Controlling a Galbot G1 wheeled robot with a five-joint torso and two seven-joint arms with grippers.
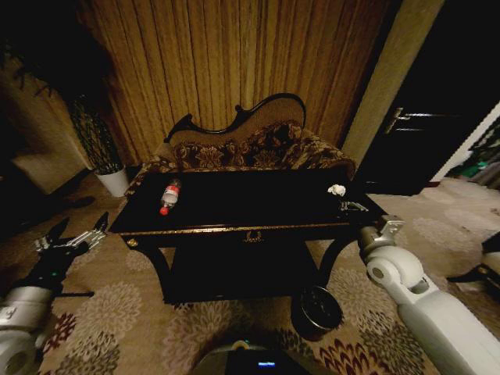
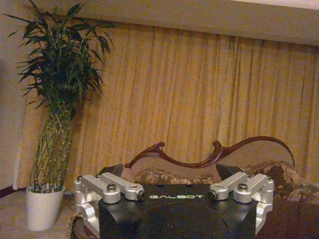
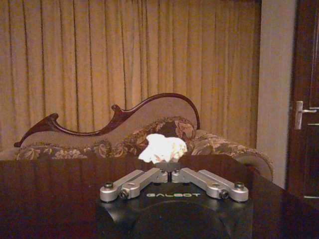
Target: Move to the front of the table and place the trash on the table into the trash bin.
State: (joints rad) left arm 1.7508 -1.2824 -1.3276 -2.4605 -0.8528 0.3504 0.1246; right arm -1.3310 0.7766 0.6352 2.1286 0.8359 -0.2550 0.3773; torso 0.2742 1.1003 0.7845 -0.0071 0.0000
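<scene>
Right gripper [image 1: 353, 206] sits at the right end of the black worktop [image 1: 234, 205], fingers pinched together, tips touching. White crumpled scrap [image 1: 337, 190] is pinched in the fingertips, held clear of the worktop; in the right wrist view the scrap [image 3: 163, 148] sits right above the closed tips, touching. Left gripper [image 1: 76, 232] hangs off the worktop's near-left corner, over the carpet [image 1: 141, 312], fingers spread wide, holding nothing. Plastic bottle [image 1: 169, 196] with red cap lies on its side at the worktop's left part, well apart from both grippers, nearer the left one. Round dark bin [image 1: 316, 309] stands on the carpet at the worktop's near-right leg, under the right arm. Patterned sofa [image 1: 250, 148] behind the worktop, potted plant [image 1: 98, 141] far left.
</scene>
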